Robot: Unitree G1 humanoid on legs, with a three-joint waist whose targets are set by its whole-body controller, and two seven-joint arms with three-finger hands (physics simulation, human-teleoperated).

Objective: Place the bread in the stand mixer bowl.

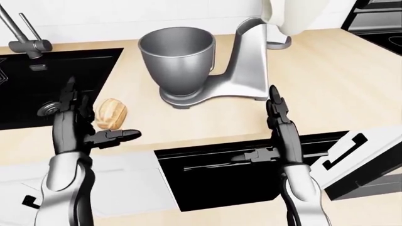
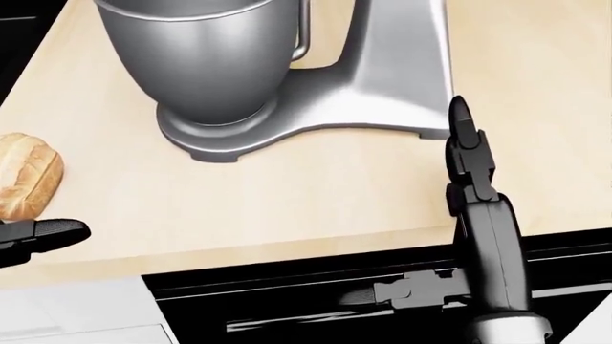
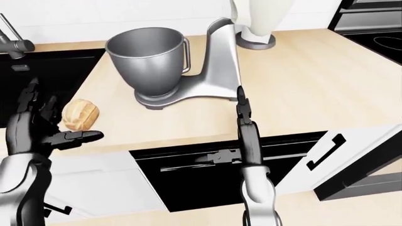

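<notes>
A small tan bread roll [image 1: 110, 113] lies on the wooden counter, left of the stand mixer. The mixer's steel bowl [image 1: 177, 55] stands upright and empty on the mixer base [image 1: 217, 96], with the grey column upright beside it. My left hand [image 1: 88, 120] is open, just left of the bread, its thumb pointing right below the roll and its fingers raised; it does not hold the roll. My right hand [image 1: 276, 110] is open and empty, fingers pointing up, below the mixer's right end. The roll also shows at the left edge of the head view [image 2: 26, 175].
A black sink [image 1: 56, 84] with a grey faucet [image 1: 25, 40] lies left of the counter. A cream appliance [image 1: 286, 21] stands behind the mixer. A black appliance front is closed below the counter edge. A black cooktop [image 1: 383, 40] sits at the far right.
</notes>
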